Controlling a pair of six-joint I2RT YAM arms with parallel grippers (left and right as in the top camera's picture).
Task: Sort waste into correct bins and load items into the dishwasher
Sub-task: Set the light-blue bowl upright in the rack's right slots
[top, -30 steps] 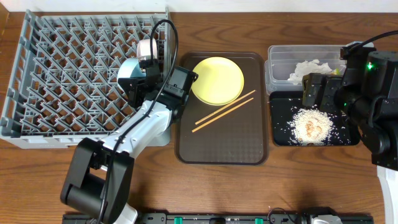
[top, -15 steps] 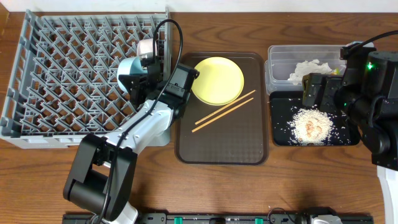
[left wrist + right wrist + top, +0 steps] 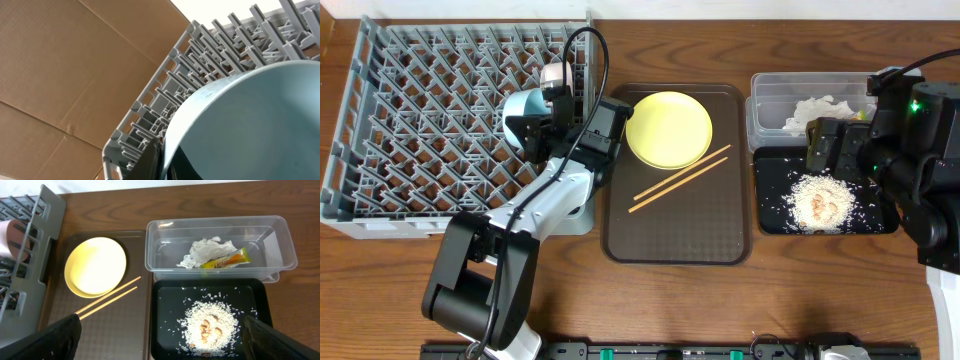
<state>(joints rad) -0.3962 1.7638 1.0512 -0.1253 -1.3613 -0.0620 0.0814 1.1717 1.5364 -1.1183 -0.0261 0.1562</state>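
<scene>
The left fingers (image 3: 536,130) are clenched on the rim of a light blue bowl (image 3: 523,106). It is tilted on edge over the 3 o'clock side of the grey dish rack (image 3: 410,130), at 7 o'clock from a pale cup (image 3: 556,75) in the rack. Loading dishes seems the step in hand. Next the bowl likely needs lowering between pegs, then release. The right fingers (image 3: 55,337) hang spread and empty above the black tray (image 3: 162,325). A yellow plate (image 3: 668,128) and chopsticks (image 3: 680,178) lie on the brown tray (image 3: 710,235).
</scene>
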